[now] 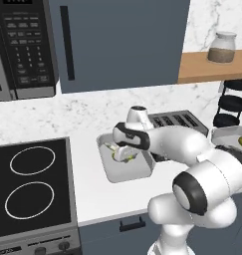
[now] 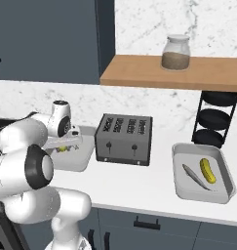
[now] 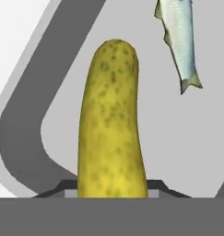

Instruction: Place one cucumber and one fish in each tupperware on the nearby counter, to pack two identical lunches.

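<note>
My gripper (image 1: 123, 154) hangs low over the left tupperware (image 1: 127, 175), shut on a yellow-green cucumber (image 3: 112, 124) that points down toward the tray floor. The same cucumber (image 1: 128, 157) shows between the fingers from the left base camera. A pale fish (image 3: 180, 37) lies on that tray's floor just beside it. From the right base camera the gripper (image 2: 64, 145) sits over this tray (image 2: 77, 161). The second tupperware (image 2: 178, 171) stands at the right on the white counter (image 2: 139, 180) and holds another cucumber (image 2: 206, 171) and a fish (image 2: 194, 176) side by side.
A black toaster (image 2: 124, 139) stands between the two trays. Left of the near tray lies the black stovetop (image 1: 30, 184), with a microwave (image 1: 23, 45) above it. A black tiered rack (image 2: 215, 119) and a jar (image 2: 176, 52) on a wooden shelf stand behind the right tray.
</note>
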